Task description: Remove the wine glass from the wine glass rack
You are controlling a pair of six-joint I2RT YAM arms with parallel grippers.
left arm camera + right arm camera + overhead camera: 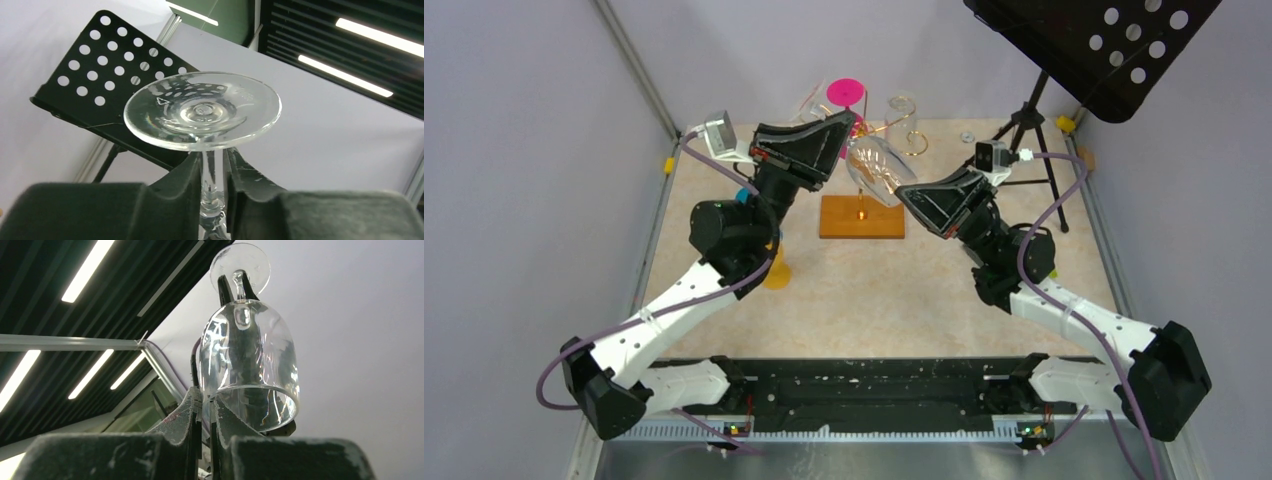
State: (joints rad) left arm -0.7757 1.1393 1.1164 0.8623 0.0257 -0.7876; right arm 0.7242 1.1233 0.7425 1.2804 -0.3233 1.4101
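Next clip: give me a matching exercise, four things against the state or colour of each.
Things:
1 left gripper
2 right gripper
3 music stand
4 rack base

States:
a orange-brown wood
b pinching the rim of the glass
c black, perforated
d clamped on the glass's stem

Pairs: 1-d, 2-b, 3-c, 4-a

Wine glass: clear, colourless. Wine glass rack: gold wire, orange-brown base. Music stand, 1 o'clock: black, round-hole pattern. Worktop: beige, speckled. Pink disc, 12 o'clock. Left arm: white links, black joints.
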